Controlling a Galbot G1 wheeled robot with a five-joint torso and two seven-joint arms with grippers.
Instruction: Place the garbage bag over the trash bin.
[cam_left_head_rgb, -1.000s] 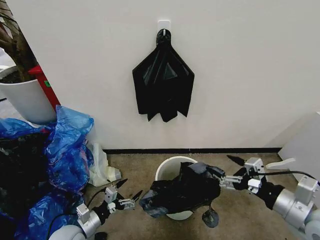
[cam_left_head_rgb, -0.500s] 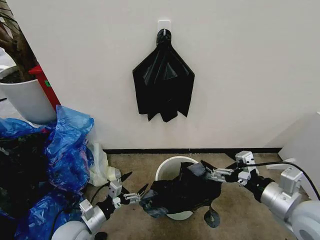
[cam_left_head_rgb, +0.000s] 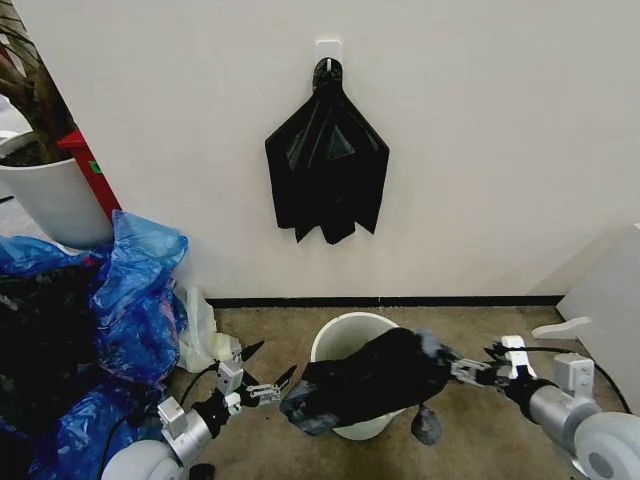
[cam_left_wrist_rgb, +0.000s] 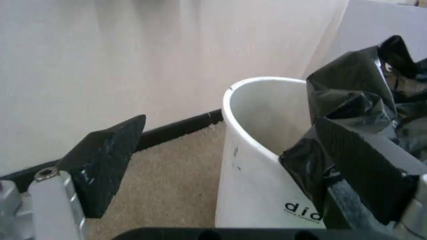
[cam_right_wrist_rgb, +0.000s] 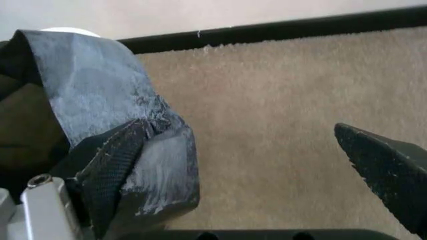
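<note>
Since the earlier frames the right gripper (cam_left_head_rgb: 470, 368) has dropped lower and drawn back toward the robot, but the bag (cam_left_head_rgb: 365, 385) has kept much the same bunched shape: its raised right end is still there and the black plastic still lies across the bin (cam_left_head_rgb: 345, 336). The left gripper (cam_left_head_rgb: 268, 384) has barely shifted.

On the left, that gripper hovers well above the carpet (cam_left_head_rgb: 480, 330) with its fingers spread wide; in the left wrist view one finger (cam_left_wrist_rgb: 360, 167) touches the crumpled left end of the bag, but nothing is clamped. In the middle, the bag lies bunched over the front half of the bin's rim, the back half of the opening uncovered. On the right, the right gripper is also spread open, one finger (cam_right_wrist_rgb: 117, 167) against a fold of plastic, not pinching it.

Judged from this, the bag only rests on the bin; its mouth has not been opened round the rim, so the fitting is still to do.
</note>
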